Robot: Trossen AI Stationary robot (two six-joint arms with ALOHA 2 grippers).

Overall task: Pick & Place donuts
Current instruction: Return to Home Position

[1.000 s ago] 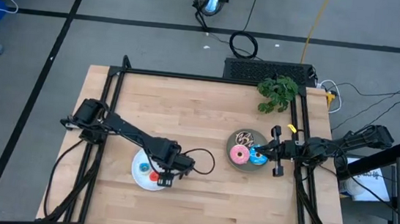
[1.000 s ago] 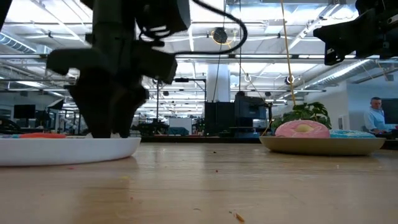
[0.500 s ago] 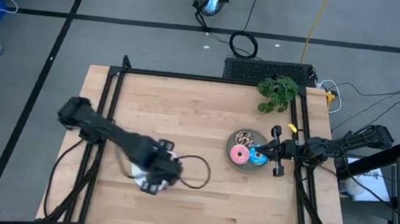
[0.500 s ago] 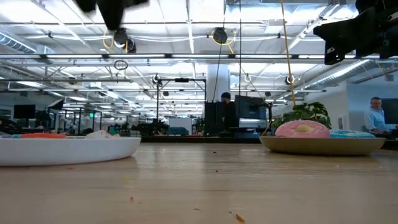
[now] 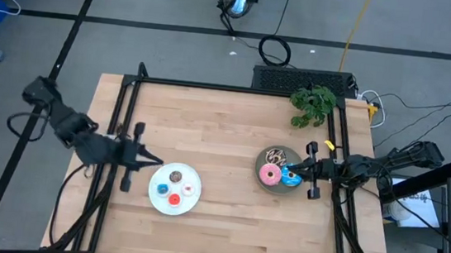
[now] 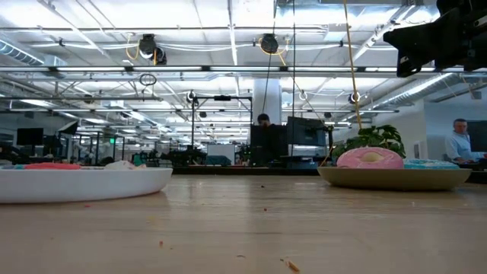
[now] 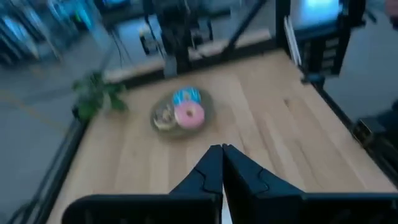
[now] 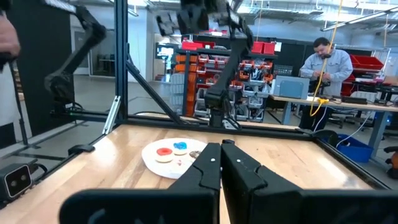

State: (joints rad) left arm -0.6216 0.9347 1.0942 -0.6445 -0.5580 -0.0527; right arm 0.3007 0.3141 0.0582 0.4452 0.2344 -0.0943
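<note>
Left fingers [image 7: 208, 175] pressed together (empty) just beside the white plate [image 5: 158, 196] of mini donuts [image 5: 176, 176]; right fingers [image 8: 209, 168], likewise closed, near the larger donuts [image 5: 269, 175].

Wooden table [image 5: 225, 126] is filling the middle of the high view, with a black frame [image 5: 237, 89] running along its edges. A white plate [image 5: 189, 204] is sitting on it lower left of centre, well clear of the bottom edge. A grey plate [image 5: 272, 189] is sitting right of centre, well apart from the white one. A small green plant [image 5: 313, 106] is sitting at the table's upper right corner, above the grey plate. In the low view both plates are resting flat on the wood, white at left, grey at right, and small crumbs [image 6: 291, 266] are lying at the bottom of the frame.
</note>
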